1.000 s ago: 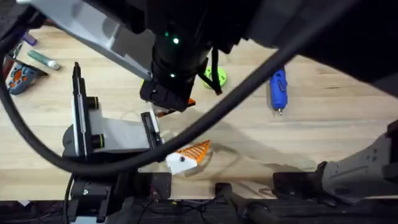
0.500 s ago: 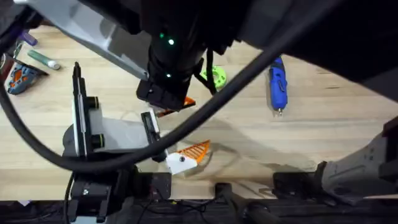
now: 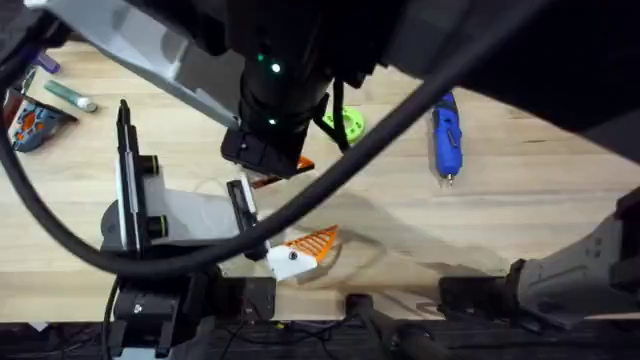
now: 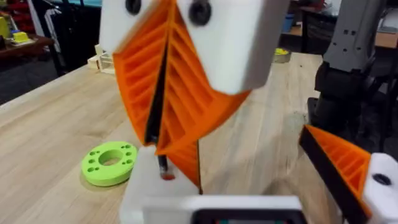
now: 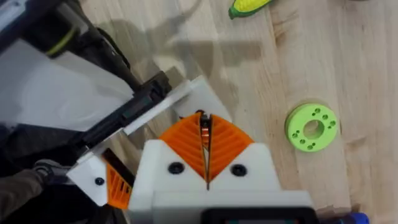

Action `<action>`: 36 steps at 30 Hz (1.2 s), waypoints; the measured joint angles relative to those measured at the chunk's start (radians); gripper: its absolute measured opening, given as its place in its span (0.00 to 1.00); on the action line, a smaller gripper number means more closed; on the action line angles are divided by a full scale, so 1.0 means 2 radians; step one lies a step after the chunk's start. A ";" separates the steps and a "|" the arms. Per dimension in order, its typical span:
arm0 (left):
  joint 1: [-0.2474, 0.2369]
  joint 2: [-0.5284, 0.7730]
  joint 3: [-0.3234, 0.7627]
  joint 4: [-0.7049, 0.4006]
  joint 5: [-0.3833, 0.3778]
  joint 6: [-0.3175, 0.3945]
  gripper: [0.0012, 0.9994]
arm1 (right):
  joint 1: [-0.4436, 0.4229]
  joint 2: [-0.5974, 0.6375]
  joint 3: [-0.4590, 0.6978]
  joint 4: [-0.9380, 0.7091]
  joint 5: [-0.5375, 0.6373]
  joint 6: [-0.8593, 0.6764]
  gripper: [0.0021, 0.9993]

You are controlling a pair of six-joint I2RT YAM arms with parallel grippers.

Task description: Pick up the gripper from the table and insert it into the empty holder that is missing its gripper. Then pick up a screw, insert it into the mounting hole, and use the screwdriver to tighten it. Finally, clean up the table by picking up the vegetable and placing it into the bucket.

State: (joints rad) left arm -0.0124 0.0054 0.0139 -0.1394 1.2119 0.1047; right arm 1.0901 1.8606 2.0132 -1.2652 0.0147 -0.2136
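My right gripper (image 5: 205,146) is shut on the screw (image 4: 185,158), a small dark one, held with its end pointing down. That end is right above the white holder (image 4: 155,190) on my left arm, which already has its orange finger in it. My left gripper (image 4: 249,180) is open, its two orange fingers (image 4: 339,162) well apart. From overhead, the right gripper (image 3: 272,172) hangs over the left gripper (image 3: 275,220). The blue screwdriver (image 3: 446,140) lies at the right. The yellow-green vegetable (image 5: 249,6) lies beyond the holder. The screw is in my right gripper.
A lime-green disc (image 3: 347,122) lies beside the right wrist. An orange-and-blue object (image 3: 30,122) and a pale green stick (image 3: 70,95) lie at the far left. A small round tin (image 4: 282,56), possibly the bucket, stands far back. The right arm's dark links cross the table close under the camera.
The right wrist has shifted slightly left with the screw in its grip. The left arm has stayed put.
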 joint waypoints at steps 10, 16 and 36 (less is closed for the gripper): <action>0.000 0.000 0.000 0.000 0.000 0.000 0.99 | 0.000 -0.002 0.000 -0.004 0.000 0.002 0.00; 0.000 0.000 0.000 0.000 0.000 0.000 0.99 | 0.000 -0.009 0.000 -0.003 0.000 0.002 0.00; 0.000 0.000 0.000 0.000 0.000 0.000 0.99 | 0.001 -0.020 0.008 -0.003 -0.010 0.002 0.00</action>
State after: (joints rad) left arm -0.0124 0.0054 0.0139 -0.1390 1.2118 0.1055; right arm 1.0912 1.8206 2.0300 -1.2713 -0.0060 -0.2099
